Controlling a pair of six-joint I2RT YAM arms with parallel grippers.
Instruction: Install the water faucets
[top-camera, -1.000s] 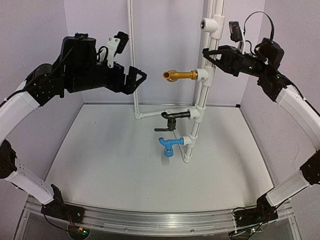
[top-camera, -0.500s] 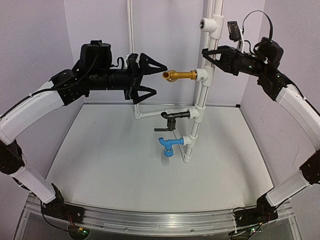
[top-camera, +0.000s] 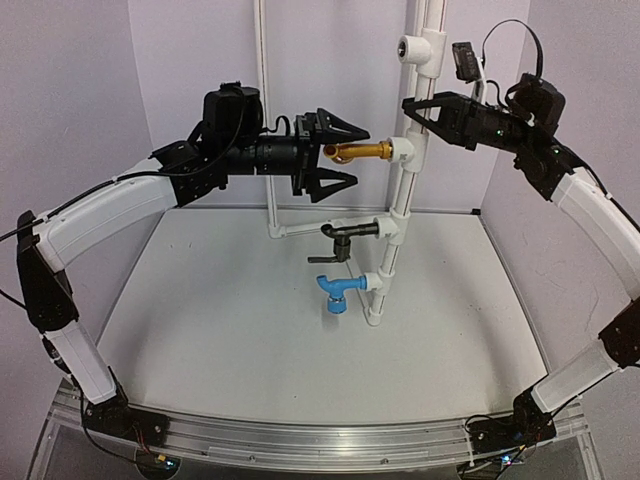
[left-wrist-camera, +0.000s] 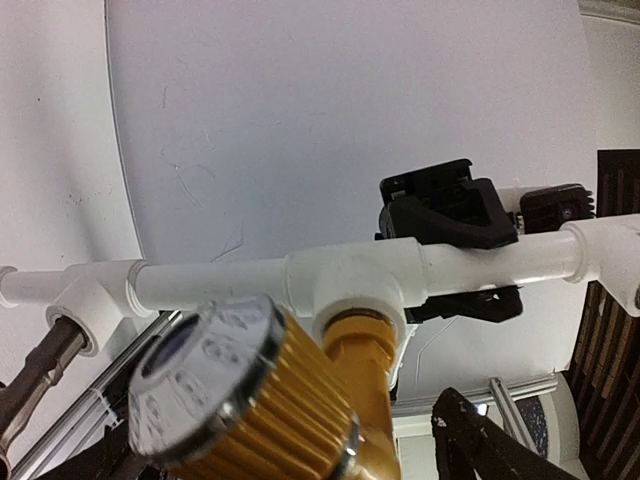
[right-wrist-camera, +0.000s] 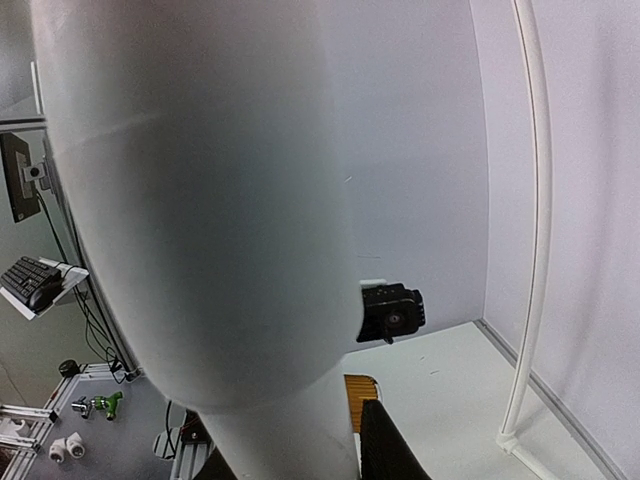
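Left fingers (top-camera: 342, 124): were spread wide, one above and one below the tip of the gold faucet (top-camera: 372, 151), in the upper middle of the top view. Whether it was touched could not be told.
Left gripper (top-camera: 358, 155): was pointed to the right, at the silver end of the gold faucet.
Right fingers (top-camera: 428, 103): were pressed on the white pipe (top-camera: 402, 195) from both sides, in the upper right of the top view.
Right gripper (top-camera: 415, 113): was set on the pipe just above the joint of the gold faucet.
Gold faucet: was stuck in a white joint on the pipe, lying flat and pointing left.
Black faucet (top-camera: 350, 231): was stuck in the next joint down, in the middle of the top view.
Blue faucet (top-camera: 338, 291): was stuck in the lowest joint, near the table (top-camera: 230, 330), with its knob turned down.
Left arm (top-camera: 100, 215): was bent in from the left edge.
Right arm (top-camera: 590, 220): was bent in from the right edge.
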